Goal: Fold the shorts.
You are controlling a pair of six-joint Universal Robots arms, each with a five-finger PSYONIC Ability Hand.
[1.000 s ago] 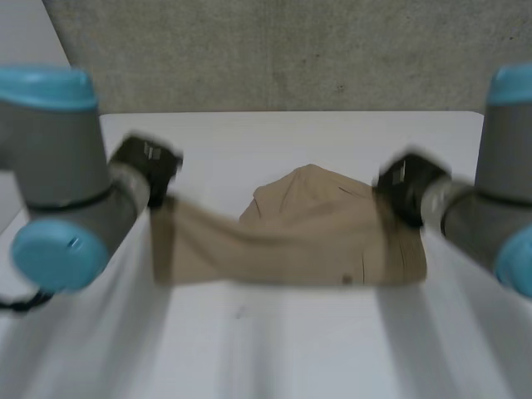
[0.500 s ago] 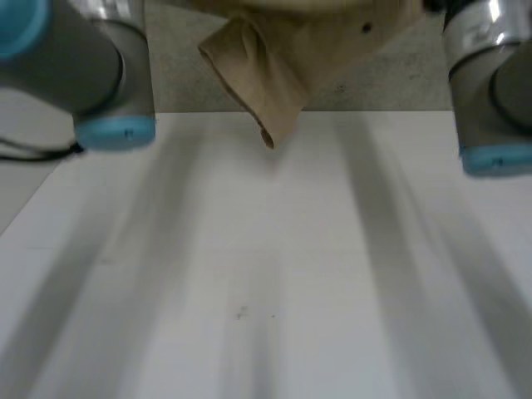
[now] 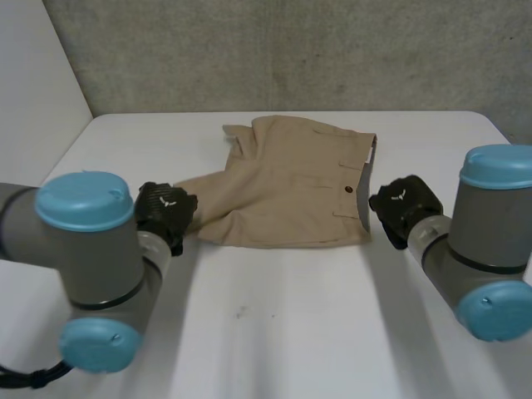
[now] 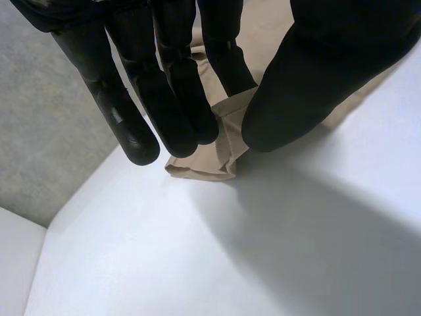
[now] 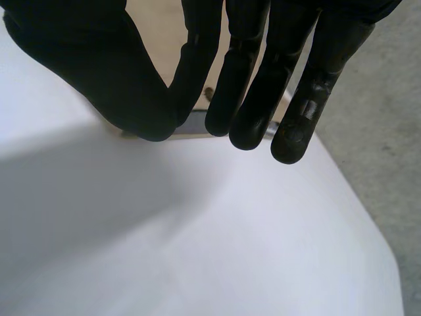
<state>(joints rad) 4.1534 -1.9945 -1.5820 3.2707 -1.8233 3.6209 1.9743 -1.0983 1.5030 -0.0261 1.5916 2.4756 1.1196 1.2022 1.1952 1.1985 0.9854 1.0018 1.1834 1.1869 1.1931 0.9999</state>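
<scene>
Shorts (image 3: 291,187) flat on the table (image 3: 274,332), a hand at each end.
Left hand (image 3: 164,212) sits at the shorts' leg hem, right hand (image 3: 403,204) at their waistband; both are nearly closed, and the left pinches the cloth edge. The cloth looks light, soft and limp, so pinching the hem and waistband corners should suit. Fingers hide most of each edge, and whether the right hand's fingertips touch cloth is unclear.

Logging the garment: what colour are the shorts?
Plain tan; the shorts show best in the head view.
</scene>
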